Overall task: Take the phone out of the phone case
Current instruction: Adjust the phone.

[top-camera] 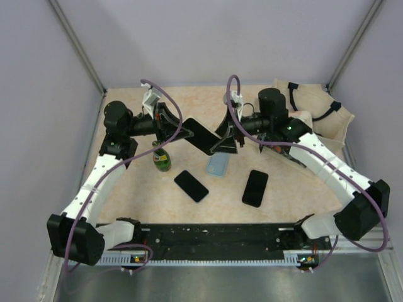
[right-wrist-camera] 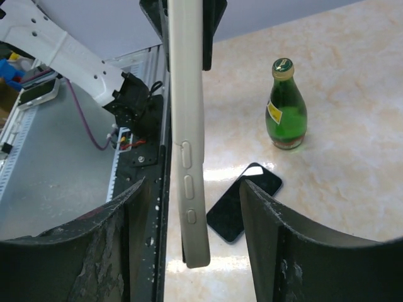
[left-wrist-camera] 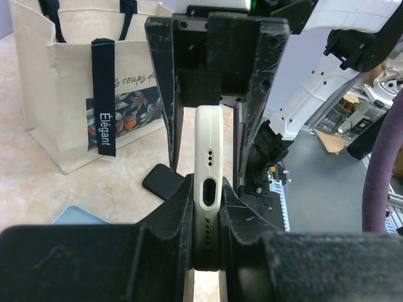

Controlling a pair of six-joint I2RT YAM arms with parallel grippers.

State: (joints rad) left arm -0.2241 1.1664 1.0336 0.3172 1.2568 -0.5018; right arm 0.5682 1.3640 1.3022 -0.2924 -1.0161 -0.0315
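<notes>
The phone (top-camera: 199, 136), dark face up in the top view, hangs in the air between both arms. It sits in a cream phone case (left-wrist-camera: 208, 148), seen edge-on with its port and speaker holes. My left gripper (left-wrist-camera: 208, 192) is shut on one end of the case, both fingers pressed flat against its sides. In the right wrist view the case (right-wrist-camera: 188, 145) stands upright with three side buttons. My right gripper (right-wrist-camera: 192, 211) straddles its other end, open, with a gap on each side. The right gripper (top-camera: 225, 137) meets the left gripper (top-camera: 169, 124) over the table's middle.
A green bottle (top-camera: 162, 161) stands under the left arm. Two bare black phones (top-camera: 191, 185) (top-camera: 255, 187) and a light blue case (top-camera: 218, 166) lie on the table. A cream tote bag (top-camera: 318, 116) sits at the back right. The black rail (top-camera: 214, 238) runs along the near edge.
</notes>
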